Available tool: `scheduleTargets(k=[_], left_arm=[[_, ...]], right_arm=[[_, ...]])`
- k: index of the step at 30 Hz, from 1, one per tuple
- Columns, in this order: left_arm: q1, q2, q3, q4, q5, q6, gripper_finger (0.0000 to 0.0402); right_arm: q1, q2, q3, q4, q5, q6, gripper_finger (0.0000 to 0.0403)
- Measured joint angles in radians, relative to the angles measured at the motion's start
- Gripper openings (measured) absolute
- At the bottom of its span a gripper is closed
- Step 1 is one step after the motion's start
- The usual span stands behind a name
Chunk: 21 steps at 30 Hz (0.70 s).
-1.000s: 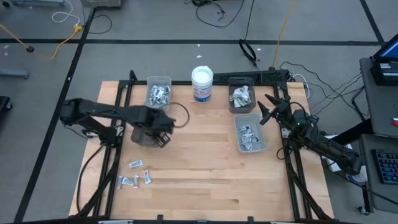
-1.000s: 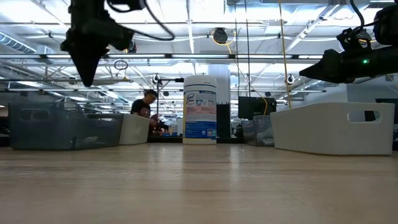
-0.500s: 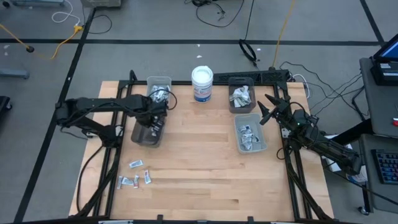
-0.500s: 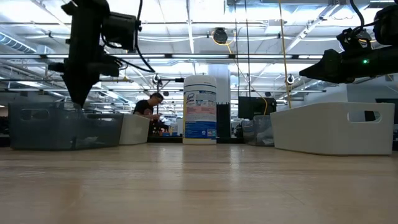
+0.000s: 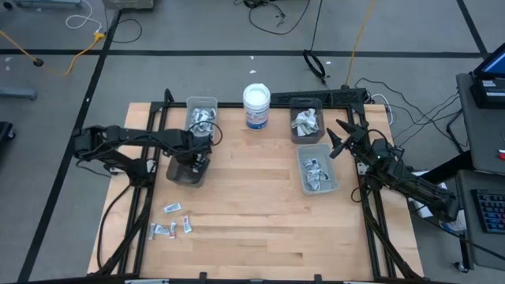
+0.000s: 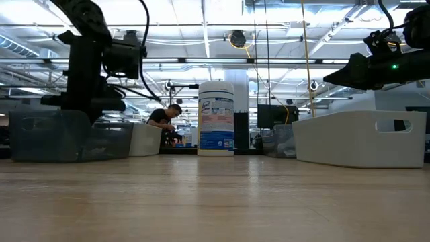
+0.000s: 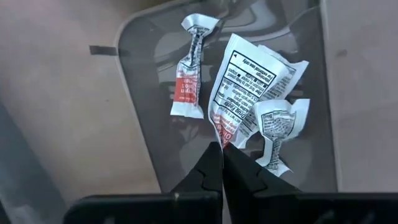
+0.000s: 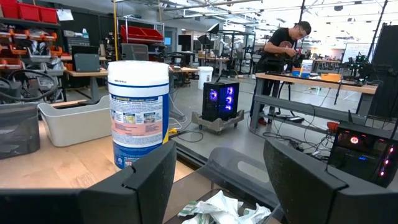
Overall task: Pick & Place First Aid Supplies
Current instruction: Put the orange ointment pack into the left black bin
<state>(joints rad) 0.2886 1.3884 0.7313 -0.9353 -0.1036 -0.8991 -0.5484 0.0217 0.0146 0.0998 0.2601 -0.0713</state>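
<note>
My left gripper [image 5: 196, 162] points down into the dark grey bin [image 5: 180, 175] at the table's left and is shut on a white packet with red and black print [image 7: 245, 81]. Three more packets, a strip with a red mark [image 7: 188, 78], a crumpled one [image 7: 278, 127] and one partly behind the pinched packet, lie on the bin's floor. In the low view the bin's wall [image 6: 47, 138] hides the fingertips. Several loose packets [image 5: 170, 225] lie flat on the table nearer the front. My right gripper [image 8: 217, 180] waits open and level at the right, beside the bins there. My left gripper pinches the packet's lower corner [image 7: 222, 135] between its two fingertips, coming from above and pointing down. The packet spreads out beyond the tips over the bin's floor; whether it rests on the floor, I cannot tell.
A clear bin of packets [image 5: 201, 117] stands behind the grey one. A white round tub [image 5: 256, 105] stands at the far middle. Two more bins [image 5: 306, 122], [image 5: 318, 170] with packets stand at the right. A person works at a bench in the room behind.
My left gripper, still shut, has gone down from above the table into the dark grey bin and shifted a little toward the far edge. My right gripper has kept still.
</note>
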Motion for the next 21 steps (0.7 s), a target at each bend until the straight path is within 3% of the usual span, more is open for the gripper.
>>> scheduleTargets(k=[7, 10, 17, 21], left_arm=[[0.000, 0.000, -0.015, 0.026, -0.019, -0.001, 0.0020], [-0.001, 0.000, -0.015, 0.025, -0.051, 0.007, 0.0053], [0.002, 0.000, -0.015, 0.024, -0.023, -0.008, 0.0157], [0.023, 0.000, -0.009, 0.002, 0.003, -0.050, 0.0190]], right_arm=[[0.000, 0.000, 0.000, 0.000, 0.000, 0.000, 0.0238], [0.000, 0.000, 0.000, 0.000, 0.000, 0.000, 0.0238], [0.000, 0.000, 0.000, 0.000, 0.000, 0.000, 0.0238], [0.000, 0.000, 0.000, 0.000, 0.000, 0.000, 0.0238]])
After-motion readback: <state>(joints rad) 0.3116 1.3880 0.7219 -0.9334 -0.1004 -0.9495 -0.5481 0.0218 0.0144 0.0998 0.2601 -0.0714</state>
